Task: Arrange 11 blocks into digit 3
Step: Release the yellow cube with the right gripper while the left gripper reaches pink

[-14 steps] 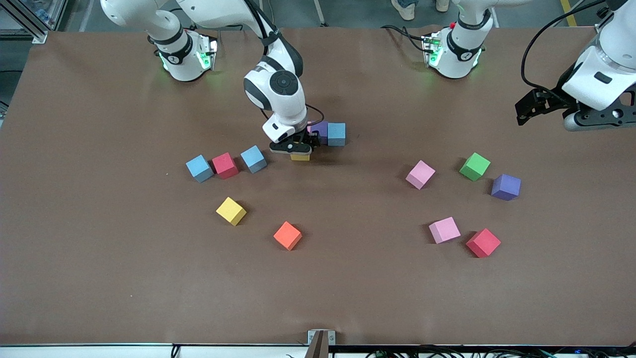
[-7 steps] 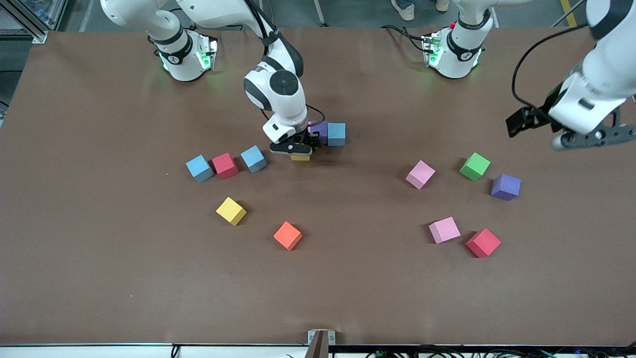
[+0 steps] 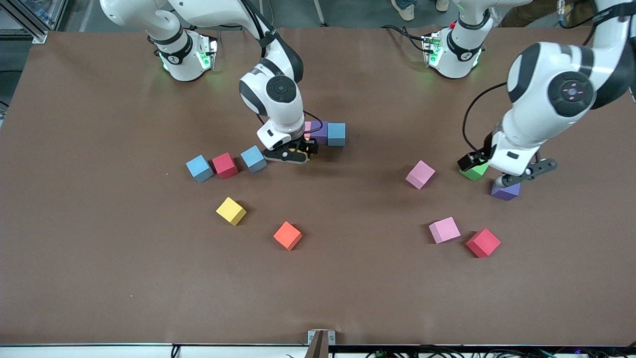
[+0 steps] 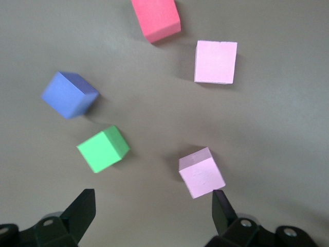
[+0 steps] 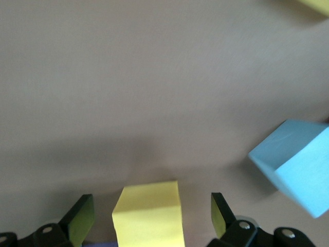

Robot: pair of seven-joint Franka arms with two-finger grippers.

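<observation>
Your right gripper point(image 3: 294, 152) hangs wide open just above the yellow cube point(image 5: 149, 213), gripping nothing; that cube lies between its jaws, beside the pink-purple-blue row point(image 3: 325, 133). Your left gripper point(image 3: 516, 175), also wide open and empty, is over the green cube point(image 4: 103, 148) and purple cube point(image 4: 69, 94), the nearer arm for them.
</observation>
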